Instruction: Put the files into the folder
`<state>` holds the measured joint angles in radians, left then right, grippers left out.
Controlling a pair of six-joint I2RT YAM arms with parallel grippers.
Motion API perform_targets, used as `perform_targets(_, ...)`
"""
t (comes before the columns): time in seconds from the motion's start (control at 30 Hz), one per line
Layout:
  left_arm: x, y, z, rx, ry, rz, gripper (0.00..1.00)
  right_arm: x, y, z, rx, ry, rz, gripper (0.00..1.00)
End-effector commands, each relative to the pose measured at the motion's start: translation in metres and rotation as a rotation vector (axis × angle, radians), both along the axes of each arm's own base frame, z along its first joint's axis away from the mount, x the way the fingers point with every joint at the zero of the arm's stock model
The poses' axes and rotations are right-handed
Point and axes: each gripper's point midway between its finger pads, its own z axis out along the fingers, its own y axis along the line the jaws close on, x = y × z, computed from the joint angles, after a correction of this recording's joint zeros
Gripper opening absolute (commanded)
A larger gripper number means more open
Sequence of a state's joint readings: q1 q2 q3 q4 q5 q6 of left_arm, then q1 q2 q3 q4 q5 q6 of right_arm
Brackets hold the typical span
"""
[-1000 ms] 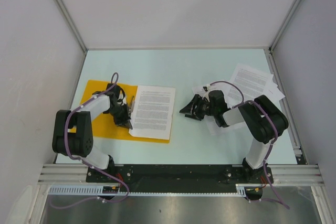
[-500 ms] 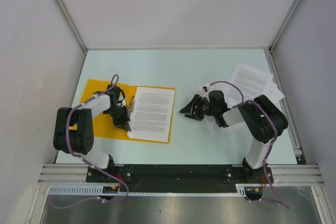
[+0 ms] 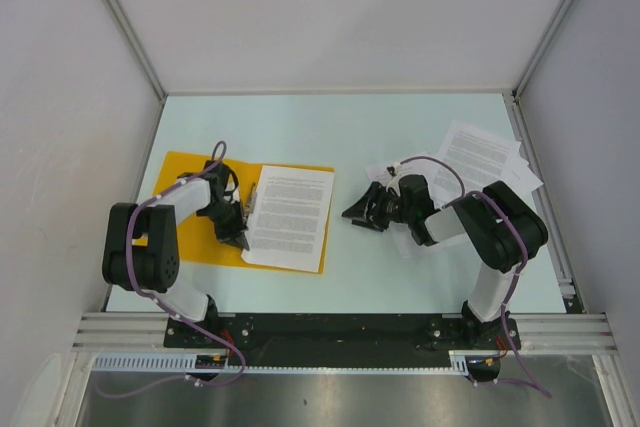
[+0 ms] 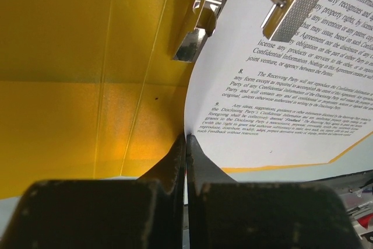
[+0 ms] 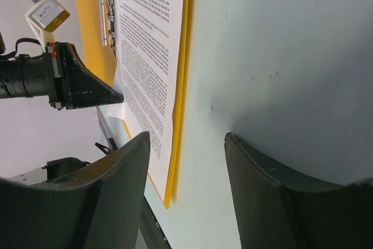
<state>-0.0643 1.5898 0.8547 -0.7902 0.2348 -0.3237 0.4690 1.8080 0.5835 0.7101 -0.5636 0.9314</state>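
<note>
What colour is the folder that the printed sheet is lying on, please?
The folder is orange-yellow, clearest in the left wrist view.

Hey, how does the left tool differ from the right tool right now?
The left tool is shut, pinching the edge of a printed sheet; the right tool is open and holds nothing. The left tool sits over the orange folder; the right tool is over bare table beside it. Both are black.

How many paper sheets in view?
3 at least: one sheet on the open folder, its edge pinched by the left gripper; two overlapping sheets at far right, by the right arm. More may be hidden under them.
</note>
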Motion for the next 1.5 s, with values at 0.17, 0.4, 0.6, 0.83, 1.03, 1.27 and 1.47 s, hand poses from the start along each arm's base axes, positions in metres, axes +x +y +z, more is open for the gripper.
perform_targets(0.17,0.008,0.002,0.0,-0.008,-0.04,0.064,0.0,-0.004,-0.005,-0.01,-0.01,0.016,-0.007,0.59)
perform_targets(0.4,0.01,0.005,0.0,-0.04,-0.054,0.144,0.0,-0.006,-0.005,-0.011,-0.008,0.018,-0.004,0.59)
perform_targets(0.6,0.01,0.003,0.002,-0.049,-0.062,0.167,0.0,-0.005,-0.005,-0.011,-0.005,0.017,-0.006,0.59)
perform_targets(0.83,0.013,0.009,0.003,-0.053,-0.059,0.202,0.13,-0.006,-0.005,-0.01,0.0,0.017,-0.005,0.59)
perform_targets(1.03,0.012,0.009,0.014,-0.056,-0.074,0.207,0.53,-0.008,-0.005,-0.009,0.004,0.015,0.0,0.59)
perform_targets(1.27,0.003,0.006,0.043,-0.07,-0.139,0.216,0.64,-0.011,-0.012,0.007,-0.053,-0.008,-0.007,0.6)
perform_targets(1.47,0.009,0.011,0.092,-0.044,-0.361,0.222,0.68,-0.007,-0.061,0.024,-0.335,-0.043,-0.101,0.86)
